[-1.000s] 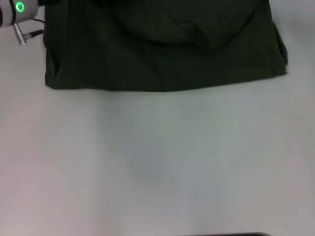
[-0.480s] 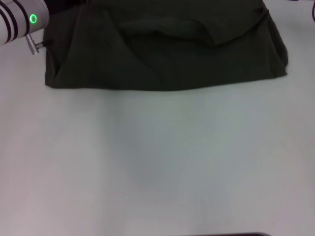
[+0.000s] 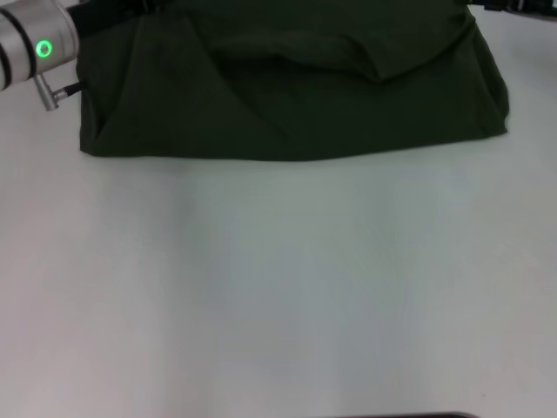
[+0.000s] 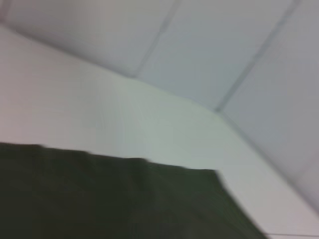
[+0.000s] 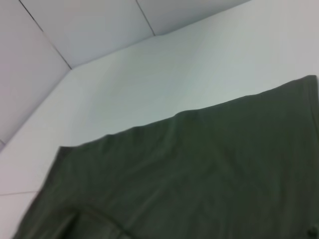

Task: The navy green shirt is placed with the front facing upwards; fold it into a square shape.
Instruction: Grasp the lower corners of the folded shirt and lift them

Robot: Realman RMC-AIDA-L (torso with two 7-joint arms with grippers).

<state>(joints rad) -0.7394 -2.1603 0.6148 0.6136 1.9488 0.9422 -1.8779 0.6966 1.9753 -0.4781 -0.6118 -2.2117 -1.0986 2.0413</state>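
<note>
At ten o'clock the left arm (image 3: 35,48) hovers by the shirt (image 3: 296,96), which lies folded across twelve o'clock on the table (image 3: 278,287). Both claws are empty. Soft, light, floppy cloth: best pinched at edge corners.

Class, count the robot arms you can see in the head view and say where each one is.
2: the left arm, top left corner beside the navy green shirt. The right arm just shows at the top right edge.
</note>
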